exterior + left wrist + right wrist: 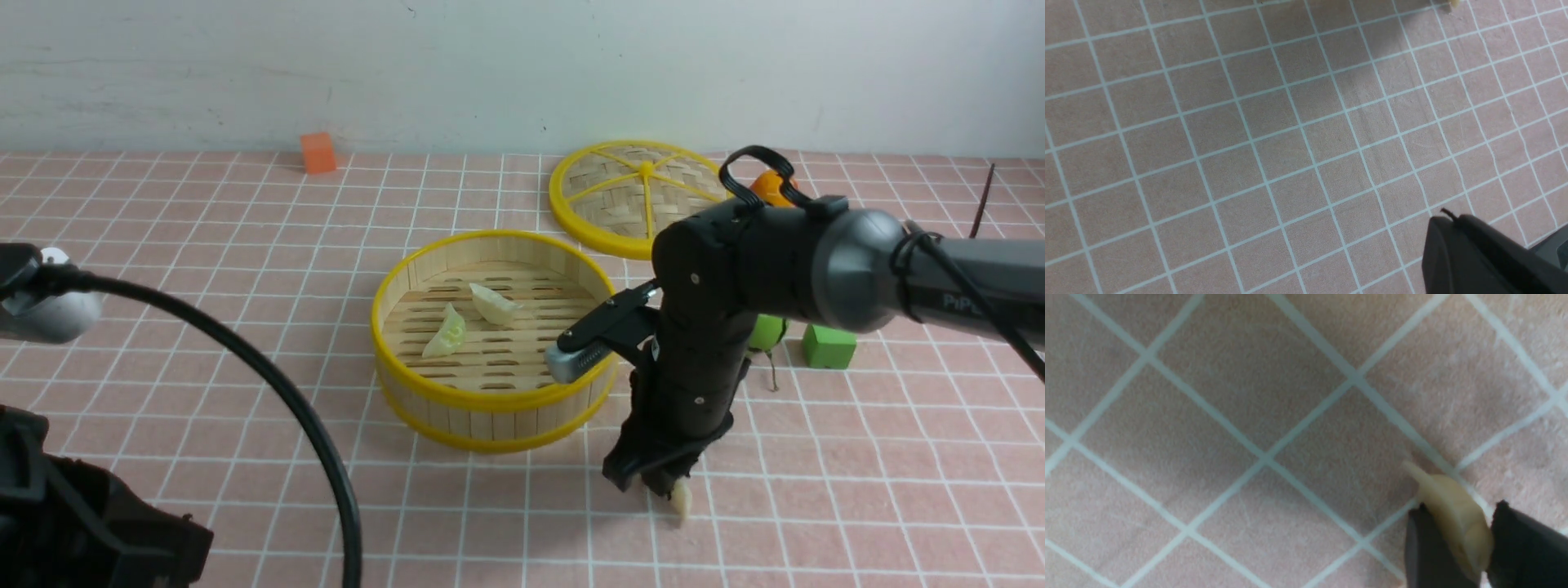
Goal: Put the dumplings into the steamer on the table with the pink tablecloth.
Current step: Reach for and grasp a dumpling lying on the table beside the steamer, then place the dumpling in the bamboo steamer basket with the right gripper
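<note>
The cloth [245, 245] covers the table, and the steamer [490, 423] stands mid-table with its lid [637, 196] lying flat behind it to the right. The right gripper [653, 486] points down just in front of the steamer's right side, its jaws pinching a dumpling [1457, 522] whose tip is at the cloth. The left gripper [1447, 228], closed, hangs over cloth at near left, and two dumplings [446, 333] lie apart on the steamer's floor.

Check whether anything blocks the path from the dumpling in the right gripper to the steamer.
Nothing visible lies between the dumpling and the steamer, just bare pink tablecloth; only the steamer's own near wall must be cleared.
</note>
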Robot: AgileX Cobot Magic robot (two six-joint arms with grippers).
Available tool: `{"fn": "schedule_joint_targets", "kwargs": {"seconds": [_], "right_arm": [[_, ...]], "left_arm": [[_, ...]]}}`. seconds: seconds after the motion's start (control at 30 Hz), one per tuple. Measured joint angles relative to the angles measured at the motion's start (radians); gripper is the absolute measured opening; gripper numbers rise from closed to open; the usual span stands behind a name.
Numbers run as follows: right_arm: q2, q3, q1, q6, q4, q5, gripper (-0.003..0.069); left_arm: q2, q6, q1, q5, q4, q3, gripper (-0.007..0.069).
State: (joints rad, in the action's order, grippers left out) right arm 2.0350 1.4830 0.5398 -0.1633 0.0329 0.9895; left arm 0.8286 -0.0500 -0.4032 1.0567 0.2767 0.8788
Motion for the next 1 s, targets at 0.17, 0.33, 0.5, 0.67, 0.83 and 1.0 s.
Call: {"fn": "schedule_joint_targets", "kwargs": {"seconds": [0.17,0.33,0.5,0.67,0.83,1.0], "right_arm": [[0.0,0.07,0.0,0.0,-0.002,0.093,0.0162],[-0.004,0.254,0.0,0.0,0.03,0.146,0.0162],[0.036,0.447,0.001,0.023,0.13,0.105,0.0162],[0.168,0.569,0.012,0.027,0.154,0.093,0.0162],[0.271,0.645,0.034,0.027,0.148,0.097,0.0162],[0.335,0.704,0.063,0.027,0.114,0.099,0.0162]], "left_arm": [[0.0,0.0,0.0,-0.003,0.0,0.0,-0.0013],[0.0,0.001,0.0,-0.004,0.0,0.0,-0.0013],[0.0,0.003,0.0,-0.016,0.0,0.0,-0.0013],[0.0,0.003,0.0,-0.023,0.0,0.0,-0.0013],[0.0,0.003,0.0,-0.023,0.0,0.0,-0.0011],[0.0,0.003,0.0,-0.023,-0.003,0.0,-0.0011]]}}
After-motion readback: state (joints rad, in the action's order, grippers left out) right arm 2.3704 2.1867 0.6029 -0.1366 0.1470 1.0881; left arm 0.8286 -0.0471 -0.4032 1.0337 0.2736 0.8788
